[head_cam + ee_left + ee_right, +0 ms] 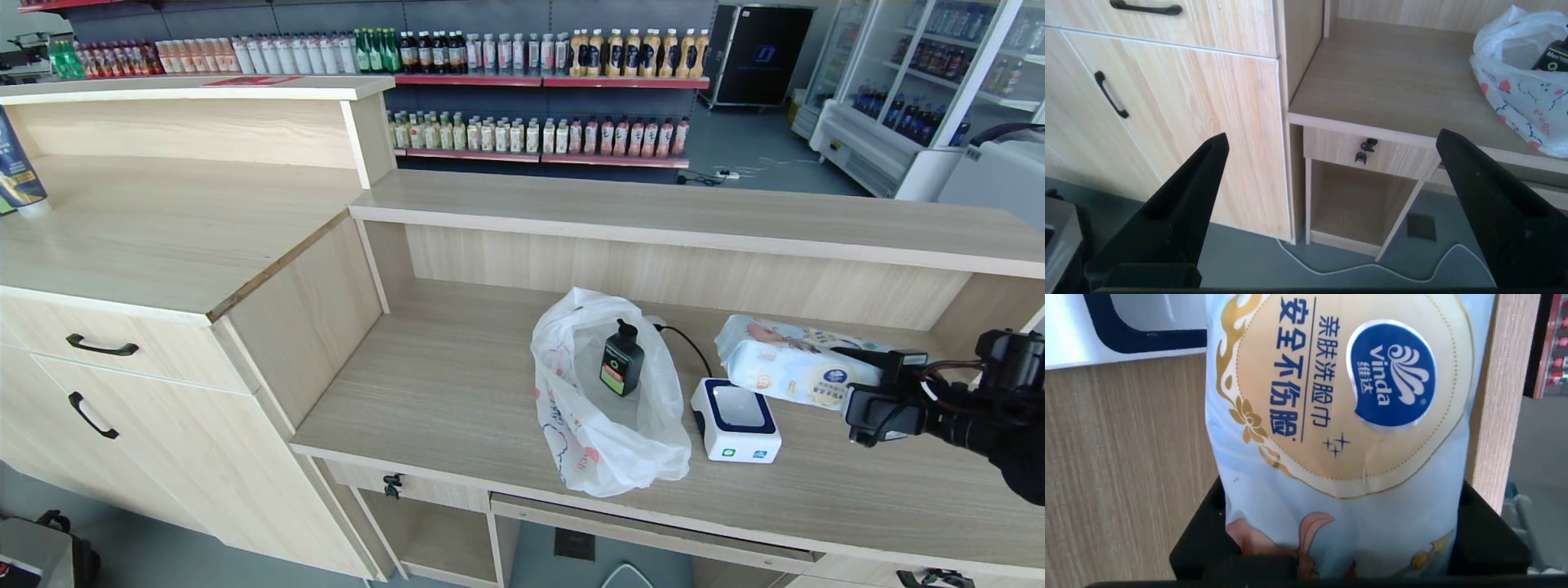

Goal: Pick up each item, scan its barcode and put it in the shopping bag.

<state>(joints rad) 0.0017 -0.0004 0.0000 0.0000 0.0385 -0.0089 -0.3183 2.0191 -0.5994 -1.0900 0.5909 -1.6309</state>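
Observation:
A white plastic shopping bag (604,408) stands open on the lower counter, with a dark pump bottle (622,363) upright inside it. Just right of the bag lies a white barcode scanner (735,420). Behind the scanner a pale blue tissue pack (784,363) is held up off the counter. My right gripper (878,392) is at the pack's right end. In the right wrist view the gripper (1343,531) is closed on the tissue pack (1347,416), beside the scanner (1143,327). My left gripper (1331,163) hangs open and empty, in front of the counter, with the bag (1523,73) off to one side.
The lower counter (457,384) has a raised back ledge and a taller cabinet (163,237) on its left. A black cable (682,339) runs behind the scanner. Drawers and an open cubby (1360,204) sit under the counter's front edge. Drink shelves stand far behind.

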